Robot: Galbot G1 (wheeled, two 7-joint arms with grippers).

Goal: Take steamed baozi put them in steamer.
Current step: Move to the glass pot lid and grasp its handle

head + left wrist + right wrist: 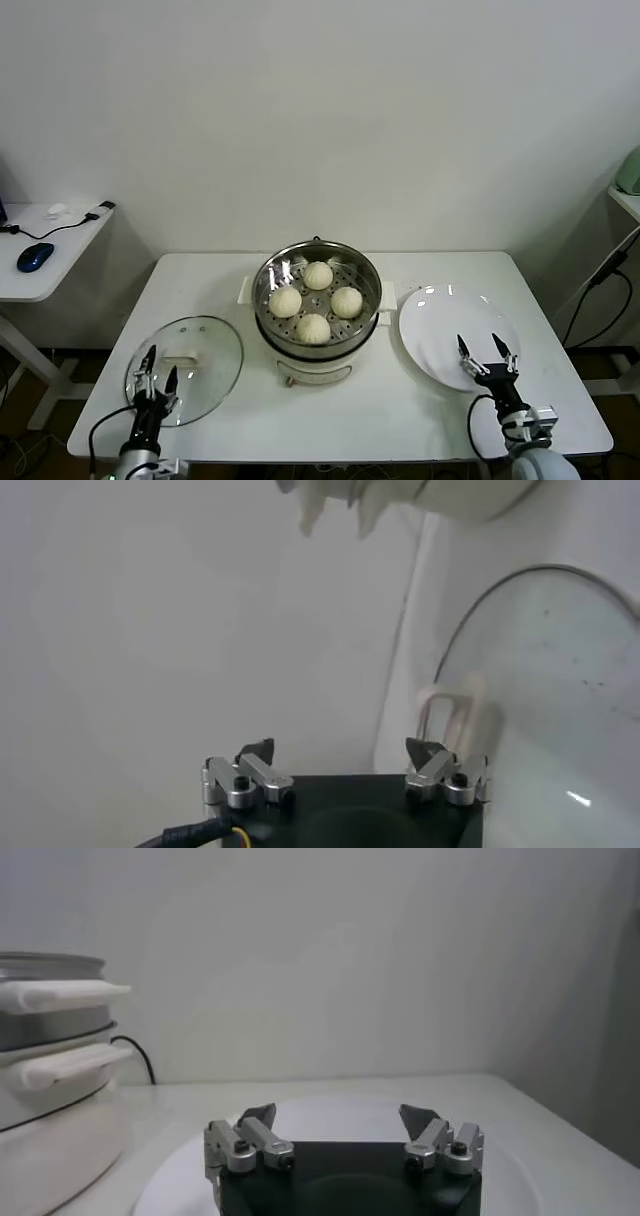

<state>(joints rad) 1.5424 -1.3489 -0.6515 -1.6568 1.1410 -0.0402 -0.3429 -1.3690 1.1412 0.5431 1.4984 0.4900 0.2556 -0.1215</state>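
Observation:
Several cream-white baozi (317,302) sit on the perforated tray inside the steel steamer (268,312) at the table's middle. The steamer's side also shows in the right wrist view (45,1063). My left gripper (158,367) is open and empty, low at the front left over the glass lid (200,365). My right gripper (484,351) is open and empty, low at the front right over the white plate (440,320). In the right wrist view the open right gripper (339,1116) hovers over the bare plate (340,1110). In the left wrist view the left gripper (342,747) is open beside the lid (550,690).
The glass lid lies flat on the white table (380,400), left of the steamer, with its cream handle (450,705) up. The white plate lies right of the steamer with nothing on it. A side desk with a blue mouse (34,256) stands at the far left.

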